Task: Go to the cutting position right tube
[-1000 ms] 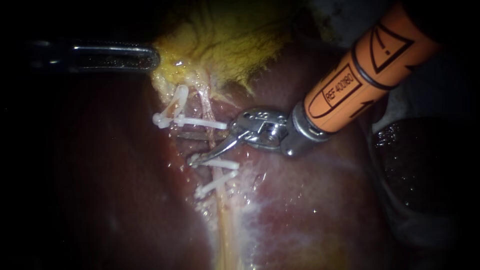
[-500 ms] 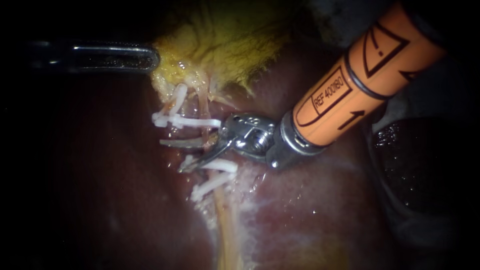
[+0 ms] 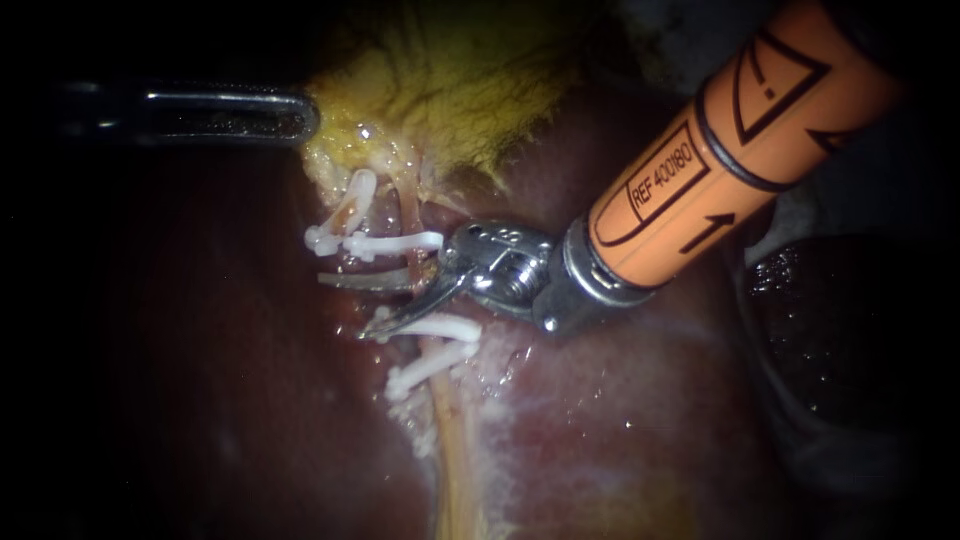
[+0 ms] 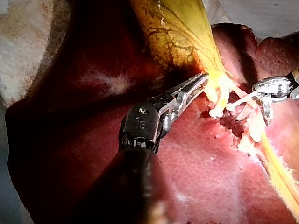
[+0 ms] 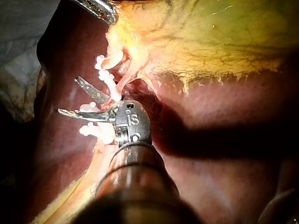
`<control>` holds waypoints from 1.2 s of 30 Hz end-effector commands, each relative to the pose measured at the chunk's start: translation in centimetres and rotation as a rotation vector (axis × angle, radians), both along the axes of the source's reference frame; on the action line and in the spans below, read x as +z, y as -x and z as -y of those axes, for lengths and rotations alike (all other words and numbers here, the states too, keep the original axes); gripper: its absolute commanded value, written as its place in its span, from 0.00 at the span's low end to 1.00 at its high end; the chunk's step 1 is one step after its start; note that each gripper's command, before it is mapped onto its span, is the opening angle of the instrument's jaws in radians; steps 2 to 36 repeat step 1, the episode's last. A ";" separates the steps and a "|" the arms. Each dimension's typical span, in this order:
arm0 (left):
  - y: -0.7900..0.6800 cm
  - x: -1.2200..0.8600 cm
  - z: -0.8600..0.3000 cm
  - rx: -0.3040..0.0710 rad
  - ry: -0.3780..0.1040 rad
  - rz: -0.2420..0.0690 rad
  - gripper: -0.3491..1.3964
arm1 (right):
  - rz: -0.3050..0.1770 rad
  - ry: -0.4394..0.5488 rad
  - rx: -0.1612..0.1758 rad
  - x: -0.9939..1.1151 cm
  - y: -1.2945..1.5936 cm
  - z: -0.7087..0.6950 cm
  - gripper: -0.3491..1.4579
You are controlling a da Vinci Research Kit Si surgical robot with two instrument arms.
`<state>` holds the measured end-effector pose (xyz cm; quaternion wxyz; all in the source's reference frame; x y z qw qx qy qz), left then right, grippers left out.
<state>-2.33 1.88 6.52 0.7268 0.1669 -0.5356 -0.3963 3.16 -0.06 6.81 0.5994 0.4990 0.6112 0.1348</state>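
right instrument [image 3: 345, 306] jaws open astride tube [image 3: 409, 212], between clips [image 3: 395, 243]

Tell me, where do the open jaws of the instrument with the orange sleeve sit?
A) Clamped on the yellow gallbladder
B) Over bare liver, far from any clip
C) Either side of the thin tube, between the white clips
C: in the endoscope view the right instrument has its jaws apart, the thin tube crosses the gap between them, and white clips lie above and below.
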 end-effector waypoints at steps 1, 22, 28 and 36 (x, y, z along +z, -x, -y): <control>0.00 0.00 0.00 0.000 0.000 0.000 0.00 | 0.000 0.001 0.000 0.01 0.00 0.00 0.82; 0.00 0.00 0.00 0.000 0.000 0.000 0.00 | 0.000 0.001 0.000 0.01 0.00 0.00 0.82; 0.00 0.00 0.00 0.000 0.000 0.000 0.00 | 0.000 0.001 0.000 0.01 0.00 0.00 0.82; 0.00 0.00 0.00 0.000 0.000 0.000 0.00 | 0.000 0.001 0.000 0.01 0.00 0.00 0.82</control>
